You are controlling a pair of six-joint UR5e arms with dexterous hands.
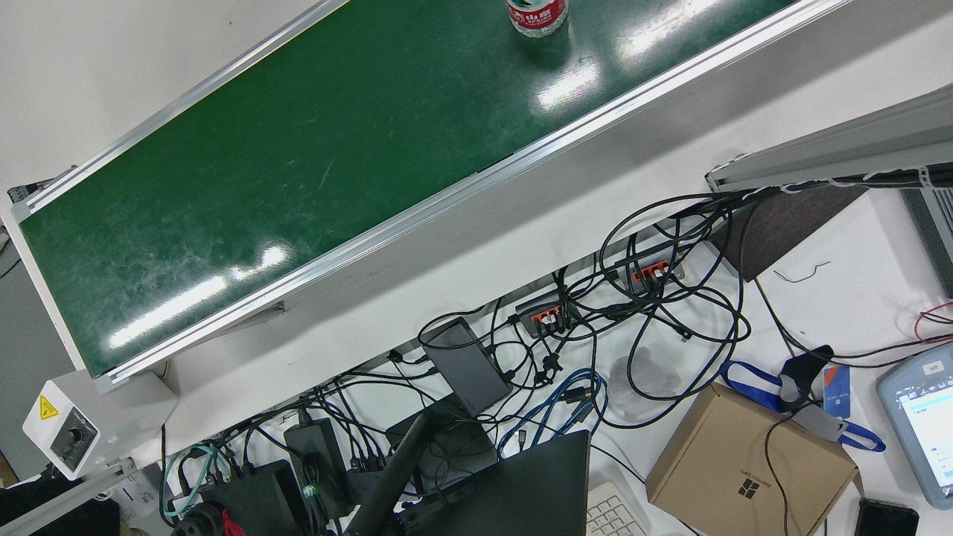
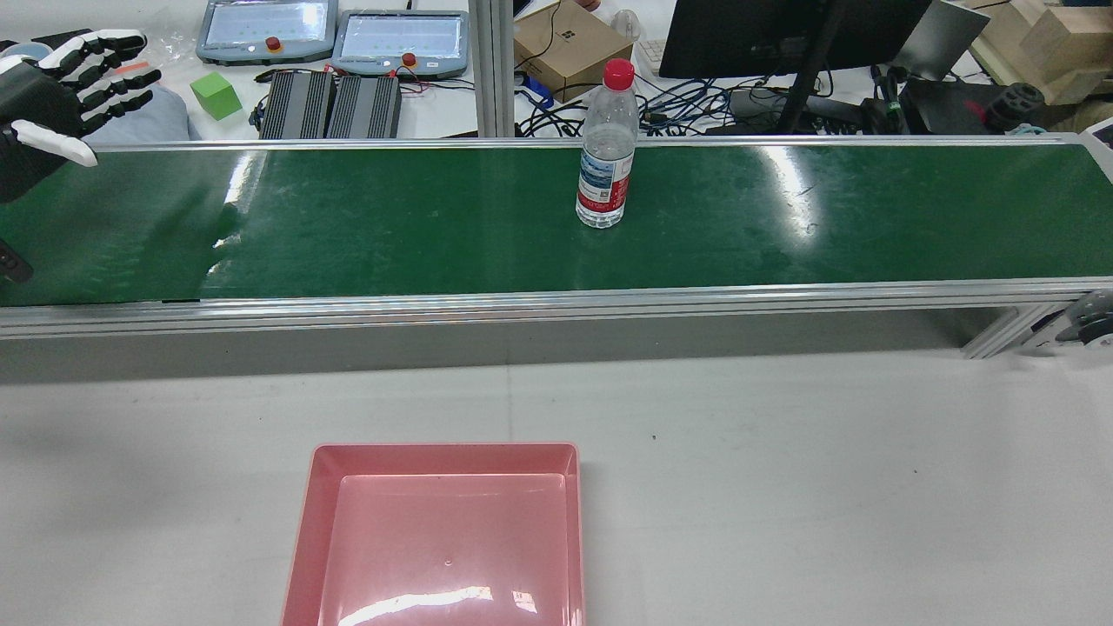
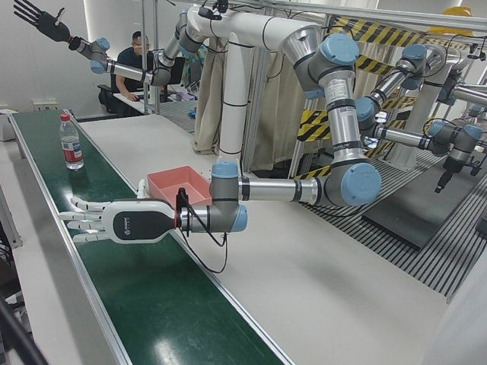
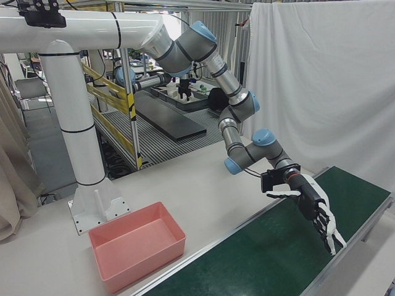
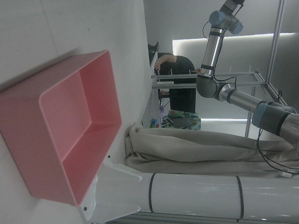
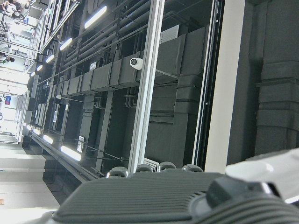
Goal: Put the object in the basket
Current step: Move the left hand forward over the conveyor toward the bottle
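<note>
Green conveyor belt (image 2: 417, 226) runs across the far side of the table. Pink basket (image 2: 448, 530) sits on the white table nr the robot, nothing inside. Left hand (image 2: 52, 91) hovers over the belt's left end w/ fingers spread, holding nothing. Right hand (image 3: 42, 21) is raised high, fingers splayed, also empty. Water bottle (image 2: 607, 148) w/ red cap stands upright mid-belt, well apart from both hands.

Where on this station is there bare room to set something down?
The pink basket is empty. The white table around it is bare. The green belt is free either side of the water bottle; the open left hand hovers over its left end.
</note>
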